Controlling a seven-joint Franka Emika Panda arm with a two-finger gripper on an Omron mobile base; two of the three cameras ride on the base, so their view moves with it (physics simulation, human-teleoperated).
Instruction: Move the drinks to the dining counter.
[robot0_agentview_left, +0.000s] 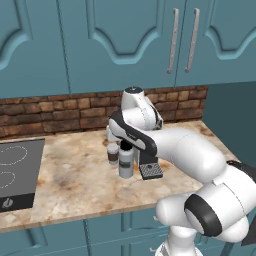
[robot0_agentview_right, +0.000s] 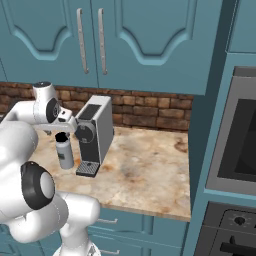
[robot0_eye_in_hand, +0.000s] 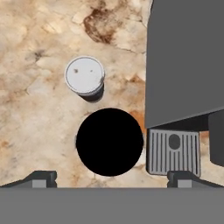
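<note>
gripper (robot0_eye_in_hand: 111, 178) spread wide above bottle (robot0_eye_in_hand: 110, 142) | paper cup (robot0_eye_in_hand: 85, 75) just beside bottle | coffee machine (robot0_agentview_right: 95, 132) adjacent | marble counter (robot0_agentview_left: 75, 175)

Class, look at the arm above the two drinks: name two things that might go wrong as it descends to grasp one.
1. The cup stands right beside the bottle; a finger might clip it and tip it.
2. The coffee machine and its drip tray crowd the bottle's other side, so the open gripper could snag there.
</note>
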